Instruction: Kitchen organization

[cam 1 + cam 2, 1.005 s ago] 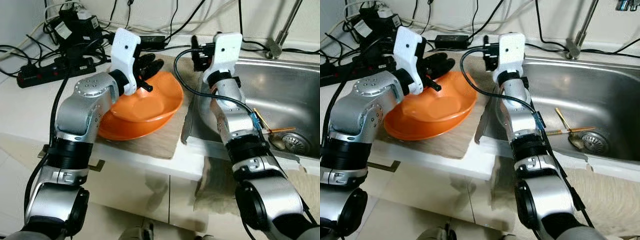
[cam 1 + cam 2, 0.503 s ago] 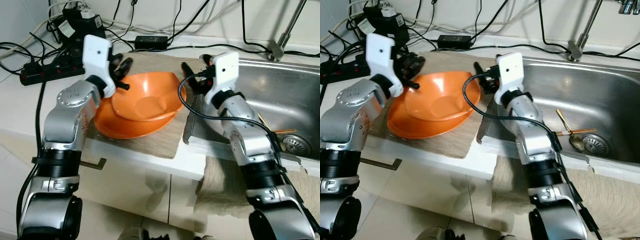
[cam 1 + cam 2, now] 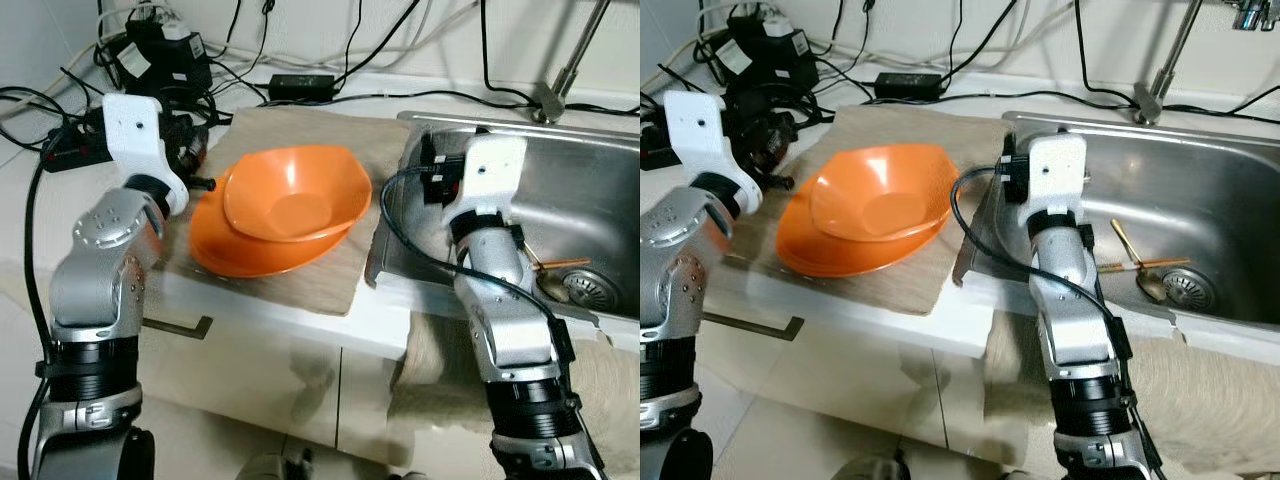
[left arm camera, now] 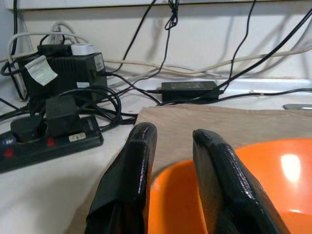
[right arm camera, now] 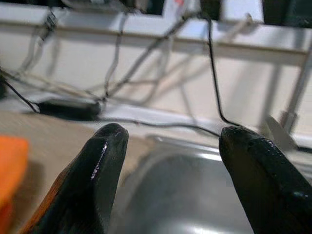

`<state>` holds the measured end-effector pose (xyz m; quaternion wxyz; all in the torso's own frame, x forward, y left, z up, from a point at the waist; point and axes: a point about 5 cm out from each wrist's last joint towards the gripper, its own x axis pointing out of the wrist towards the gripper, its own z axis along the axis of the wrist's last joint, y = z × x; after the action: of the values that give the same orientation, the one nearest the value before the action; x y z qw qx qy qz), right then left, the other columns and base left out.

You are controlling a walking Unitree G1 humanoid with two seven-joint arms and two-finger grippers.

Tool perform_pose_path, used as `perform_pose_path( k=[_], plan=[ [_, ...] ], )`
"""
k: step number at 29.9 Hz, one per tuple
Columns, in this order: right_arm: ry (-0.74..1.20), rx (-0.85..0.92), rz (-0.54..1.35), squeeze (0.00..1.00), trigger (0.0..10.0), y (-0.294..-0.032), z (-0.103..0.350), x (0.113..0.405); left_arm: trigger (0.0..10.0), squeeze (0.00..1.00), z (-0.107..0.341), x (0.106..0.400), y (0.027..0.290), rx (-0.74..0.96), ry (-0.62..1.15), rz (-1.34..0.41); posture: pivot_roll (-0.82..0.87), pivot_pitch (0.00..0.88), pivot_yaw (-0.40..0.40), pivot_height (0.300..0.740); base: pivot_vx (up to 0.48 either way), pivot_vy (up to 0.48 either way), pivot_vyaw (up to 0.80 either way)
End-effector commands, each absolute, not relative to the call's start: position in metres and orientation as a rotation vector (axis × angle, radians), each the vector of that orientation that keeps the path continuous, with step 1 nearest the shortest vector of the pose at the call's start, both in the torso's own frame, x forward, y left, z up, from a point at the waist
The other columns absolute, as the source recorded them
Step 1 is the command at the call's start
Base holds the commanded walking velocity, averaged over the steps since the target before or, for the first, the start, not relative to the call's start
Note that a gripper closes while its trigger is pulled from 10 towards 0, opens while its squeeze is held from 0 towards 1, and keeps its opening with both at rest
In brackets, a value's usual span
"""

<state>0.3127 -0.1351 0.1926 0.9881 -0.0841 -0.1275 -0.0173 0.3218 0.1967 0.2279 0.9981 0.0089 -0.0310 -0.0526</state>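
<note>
On the counter (image 3: 300, 315), left of the sink (image 3: 590, 190): two orange bowls (image 3: 290, 205), nested one inside the other, sitting on one beige mat (image 3: 320, 275). Upper bowl tilted slightly within the lower.

Left hand (image 4: 168, 139) held at the left rim of the bowls, over the mat's edge. Two black fingers (image 4: 131, 165) with a narrow gap between them, gripping nothing; orange rim just below the tips in the wrist view.

Right hand (image 5: 170, 146) raised at the back-left corner of the sink, beside the mat's right edge. Two fingers spread wide, nothing between them; steel basin beyond.

Sink contents: one drain strainer (image 3: 1188, 285), one spoon (image 3: 1145, 275), one thin orange stick (image 3: 1145, 264) crossing it near the drain. One faucet stem (image 3: 560, 80) at the back.

Behind the bowls, a tangle of cables: one black power strip (image 4: 48, 144) with red switches, one large black adapter (image 4: 61, 68) carrying a white tag, one flat black power brick (image 4: 189, 88). Writing on tag and strip label too small to read.
</note>
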Motion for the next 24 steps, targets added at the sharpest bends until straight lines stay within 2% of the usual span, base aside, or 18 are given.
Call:
perform_pose_path(
  k=[1, 7, 22, 23, 24],
  plan=[
    [-0.254, -0.175, -0.073, 0.00, 10.0, -0.136, 0.194, 0.308, 10.0, 0.00, 0.230, 0.315, 0.196, 0.000, -0.066, -0.097, 0.05, 0.000, 0.070, 0.740, 0.000, 0.000, 0.00],
    [-0.197, -0.188, -0.153, 0.00, 10.0, -0.135, 0.178, 0.299, 10.0, 0.00, 0.223, 0.307, 0.191, 0.006, -0.052, -0.098, 0.05, 0.000, 0.066, 0.740, 0.000, 0.000, 0.00],
    [-0.193, -0.127, -0.099, 0.00, 10.0, -0.118, 0.177, 0.303, 10.0, 0.00, 0.199, 0.304, 0.188, 0.017, 0.021, -0.099, 0.05, 0.000, 0.061, 0.740, 0.000, 0.000, 0.00],
    [-0.190, -0.128, -0.097, 0.00, 10.0, -0.118, 0.176, 0.304, 10.0, 0.86, 0.199, 0.304, 0.187, 0.017, 0.022, -0.099, 0.05, 0.000, 0.059, 0.740, 0.000, 0.000, 0.00],
    [-0.187, -0.128, -0.096, 0.00, 10.0, -0.118, 0.176, 0.304, 10.0, 1.00, 0.198, 0.304, 0.187, 0.018, 0.023, -0.101, 0.05, 0.000, 0.060, 0.740, 0.000, 0.000, 0.00]
  ],
)
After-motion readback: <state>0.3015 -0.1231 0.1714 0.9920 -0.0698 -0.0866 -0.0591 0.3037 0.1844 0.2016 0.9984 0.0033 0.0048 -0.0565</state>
